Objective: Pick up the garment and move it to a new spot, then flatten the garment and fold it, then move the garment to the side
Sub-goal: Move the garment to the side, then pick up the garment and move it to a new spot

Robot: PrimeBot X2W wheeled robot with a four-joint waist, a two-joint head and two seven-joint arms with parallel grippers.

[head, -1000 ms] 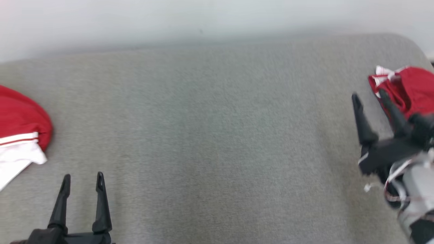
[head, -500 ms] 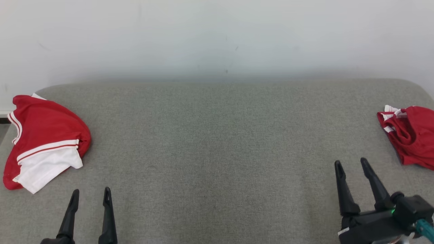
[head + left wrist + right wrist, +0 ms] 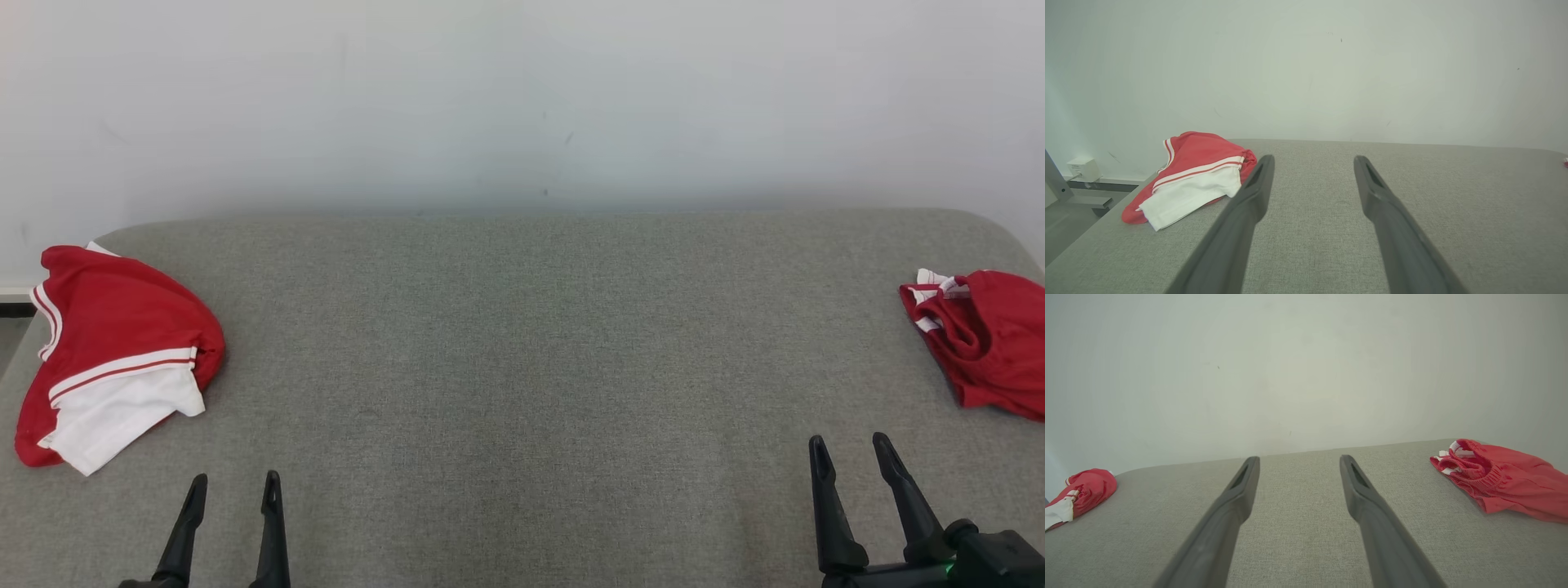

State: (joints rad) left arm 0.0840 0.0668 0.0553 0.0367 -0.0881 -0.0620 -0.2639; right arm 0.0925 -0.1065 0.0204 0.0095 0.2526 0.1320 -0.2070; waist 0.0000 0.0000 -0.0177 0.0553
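At the near edge of the grey fabric-covered surface (image 3: 522,367), close to its near left corner, my left fingers (image 3: 270,523) stand spread apart, pinching nothing, tips pointing toward the pale wall (image 3: 522,98) behind the far edge. My right fingers (image 3: 829,506) sit near the near right corner, spread just as wide and also empty, with a small green light showing on the dark body below them.

A red and white top (image 3: 114,351) lies bundled at the left edge, its white part with red stripes turned toward the near side. Along my left fingers (image 3: 1249,204) I see that top (image 3: 1196,171) off to one side, apart from the tips, its lower end right at the edge. Crumpled red shorts (image 3: 988,347) lie at the right edge, white trim showing at their far end. Along my right fingers (image 3: 1367,506) the shorts (image 3: 1502,477) show a gathered waistband and lie well apart from the tips; the top (image 3: 1086,486) shows at the opposite edge. The stretch between the two garments is bare fabric.
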